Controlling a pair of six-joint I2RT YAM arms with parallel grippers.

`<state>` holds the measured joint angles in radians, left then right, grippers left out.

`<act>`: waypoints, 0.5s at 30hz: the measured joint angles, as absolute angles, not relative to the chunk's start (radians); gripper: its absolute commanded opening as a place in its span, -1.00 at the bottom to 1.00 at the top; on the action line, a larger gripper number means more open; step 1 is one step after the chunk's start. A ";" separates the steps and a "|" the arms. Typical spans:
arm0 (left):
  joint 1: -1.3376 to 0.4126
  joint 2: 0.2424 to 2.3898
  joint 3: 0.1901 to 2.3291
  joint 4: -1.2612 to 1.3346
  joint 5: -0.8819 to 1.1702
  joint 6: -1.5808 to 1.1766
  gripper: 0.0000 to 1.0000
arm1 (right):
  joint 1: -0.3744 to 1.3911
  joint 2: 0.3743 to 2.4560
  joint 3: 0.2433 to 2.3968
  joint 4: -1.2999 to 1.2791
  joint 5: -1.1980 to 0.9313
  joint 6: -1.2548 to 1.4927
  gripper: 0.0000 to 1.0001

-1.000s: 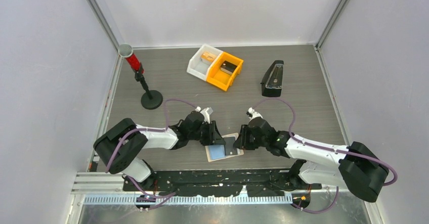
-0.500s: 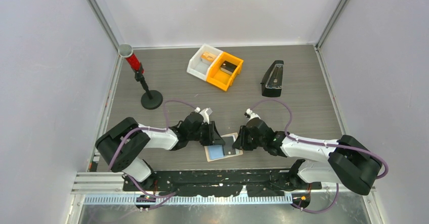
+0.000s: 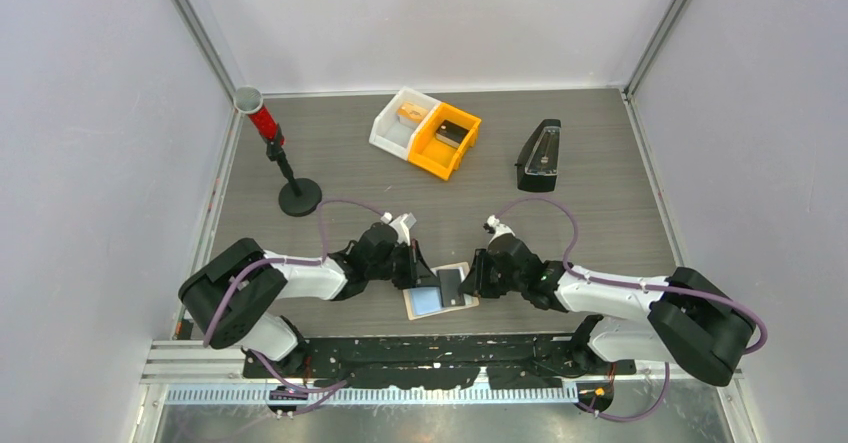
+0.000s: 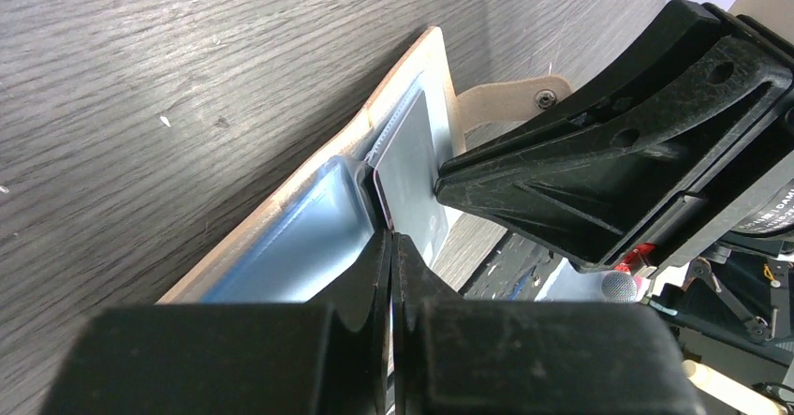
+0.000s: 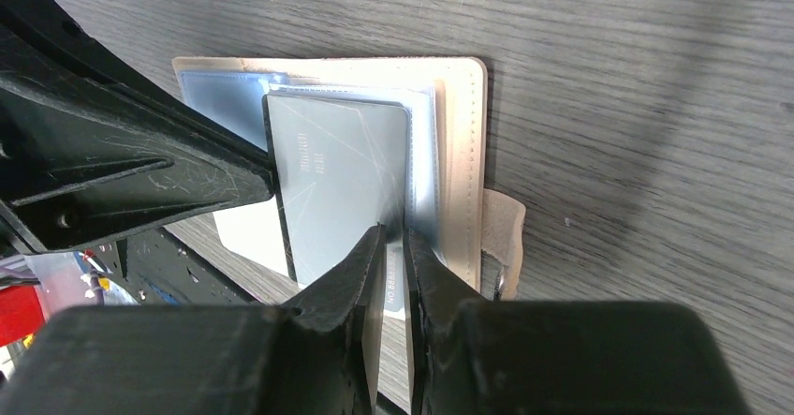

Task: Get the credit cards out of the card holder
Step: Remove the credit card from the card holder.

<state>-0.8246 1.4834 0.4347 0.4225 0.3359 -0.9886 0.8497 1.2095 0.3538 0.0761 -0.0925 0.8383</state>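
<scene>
My left gripper (image 4: 389, 237) has its jaws together, tips at the card holder (image 5: 461, 153). My right gripper (image 5: 393, 232) presses on the grey card (image 5: 337, 171) and the holder. The card's print is illegible.

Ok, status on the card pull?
Left gripper shut, tips at the card holder. Right gripper pressing on the grey card and the holder. Nothing blocking.

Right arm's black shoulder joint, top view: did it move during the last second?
Yes. The black shoulder joint has shifted left, toward the middle of the fixed black base plate.
</scene>
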 measured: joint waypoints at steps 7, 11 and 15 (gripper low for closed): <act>-0.816 1.483 0.431 0.434 0.352 -0.990 -1.00 | 0.849 1.203 0.344 0.088 -0.093 0.838 -0.63; -0.796 1.483 0.422 0.437 0.371 -0.990 -1.00 | 0.849 1.203 0.339 0.098 -0.093 0.839 -0.64; -0.780 1.478 0.417 0.432 0.385 -0.984 -1.00 | 0.846 1.203 0.334 0.106 -0.096 0.839 -0.65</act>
<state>-0.7803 1.4780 0.4168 0.4324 0.3855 -0.9836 0.8459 1.2026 0.3340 0.1062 -0.0963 0.8391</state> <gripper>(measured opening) 0.009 0.180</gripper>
